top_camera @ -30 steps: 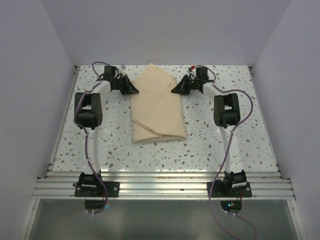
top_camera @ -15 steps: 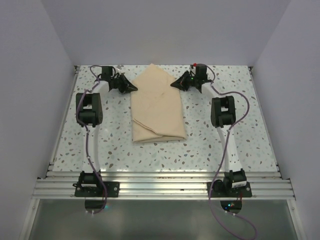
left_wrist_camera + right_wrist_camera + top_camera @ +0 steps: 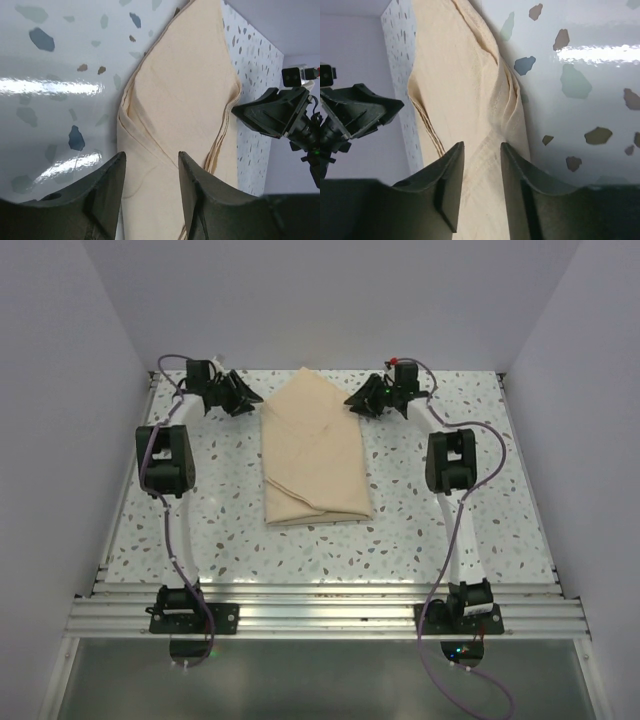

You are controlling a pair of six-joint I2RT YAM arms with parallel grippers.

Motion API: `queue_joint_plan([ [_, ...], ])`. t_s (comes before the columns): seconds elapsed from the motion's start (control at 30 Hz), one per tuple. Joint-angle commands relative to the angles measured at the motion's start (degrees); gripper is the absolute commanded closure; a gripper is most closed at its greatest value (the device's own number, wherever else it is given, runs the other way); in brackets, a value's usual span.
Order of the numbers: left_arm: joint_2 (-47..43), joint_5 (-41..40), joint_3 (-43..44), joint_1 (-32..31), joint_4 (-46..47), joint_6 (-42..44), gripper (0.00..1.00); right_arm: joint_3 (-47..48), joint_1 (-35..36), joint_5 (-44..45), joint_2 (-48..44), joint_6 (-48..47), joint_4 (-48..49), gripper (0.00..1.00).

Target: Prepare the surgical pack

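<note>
Brightly, evenly lit from overhead. White glare streaks across glossy tabletop (image 3: 50,86) in both wrist views. Soft, faint shadows only. Near fingers (image 3: 447,190) dark and slightly blurred; overhead view sharp throughout.

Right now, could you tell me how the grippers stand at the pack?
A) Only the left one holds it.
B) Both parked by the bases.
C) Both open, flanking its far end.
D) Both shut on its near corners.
C: the left gripper and right gripper sit on either side of the far end of the pack, and both wrist views show the jaws apart, gripping nothing.
</note>
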Motion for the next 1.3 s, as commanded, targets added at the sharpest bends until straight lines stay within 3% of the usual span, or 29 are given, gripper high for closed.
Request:
queue_joint_plan([
  [0.0,-4.5,-4.3,0.5,1.6,1.8,4.0,0.49,-1.4,-2.2,3.6,-8.7,-5.6,-2.8,0.56],
  [0.1,-2.4,-4.6,0.6,1.4,4.3,4.0,0.45,-0.4,-2.9,3.7,-8.2,-9.4,-5.2,0.43],
  [0.23,-1.1,-7.3,-1.6,0.2,10.1,3.2,0.43,1.6,-3.3,0.7,-4.4,-11.9,-4.3,0.36],
  [0.5,2.7,-9.3,0.3,-3.9,11.3,5.2,0.41,8.2,-2.3,-2.9,5.1,-11.4,-3.8,0.36],
  [0.97,5.5,-9.9,1.1,-4.3,7.1,5.3,0.41,8.1,0.6,-0.2,6.7,-11.5,-6.1,0.39],
  [1.1,-2.0,-15.5,-2.8,-2.6,4.3,6.8,0.41,7.5,-1.2,4.5,1.7,-13.2,-12.4,0.33],
  [1.27,-14.8,-20.9,-10.9,-2.4,3.4,10.6,0.38,-2.7,-4.7,9.7,-10.4,-17.6,-17.3,0.31],
])
